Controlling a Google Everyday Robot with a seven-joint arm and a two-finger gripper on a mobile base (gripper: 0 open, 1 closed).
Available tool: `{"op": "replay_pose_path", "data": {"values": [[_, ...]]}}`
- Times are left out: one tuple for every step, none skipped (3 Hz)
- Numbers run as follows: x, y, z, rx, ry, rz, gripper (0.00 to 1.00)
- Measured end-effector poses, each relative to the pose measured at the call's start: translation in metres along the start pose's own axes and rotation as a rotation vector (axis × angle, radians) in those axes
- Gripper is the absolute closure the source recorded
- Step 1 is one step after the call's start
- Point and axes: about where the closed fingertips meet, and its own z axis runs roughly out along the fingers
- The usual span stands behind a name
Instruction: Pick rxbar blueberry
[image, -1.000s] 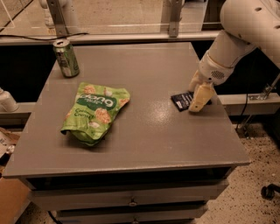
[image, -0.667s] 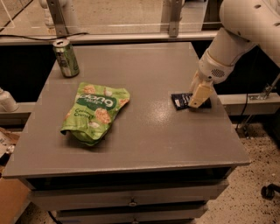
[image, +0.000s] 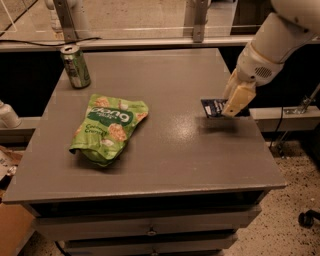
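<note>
The rxbar blueberry (image: 212, 107) is a small dark navy wrapper with white text at the right side of the grey table (image: 165, 155). My gripper (image: 231, 106) reaches down from the upper right on a white arm and is shut on the bar's right end. The bar hangs a little above the tabletop, with a blurred shadow under it. Its right part is hidden behind the cream fingers (image: 240, 97).
A large green snack bag (image: 109, 128) lies left of centre. A green drink can (image: 76, 66) stands at the far left corner. A rail with metal posts (image: 196, 20) runs behind the table. The table's right edge is close to the gripper.
The gripper has closed on the bar and raised it slightly off the table; a shadow now shows beneath it. Bag and can have not moved.
</note>
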Motion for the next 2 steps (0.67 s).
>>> {"op": "replay_pose_path", "data": {"values": [[-0.0272,0.0112,-0.0644,0.066,-0.083,-0.020,1.00],[-0.0272,0.0111,-0.0640,0.066,-0.083,-0.020,1.00]]}}
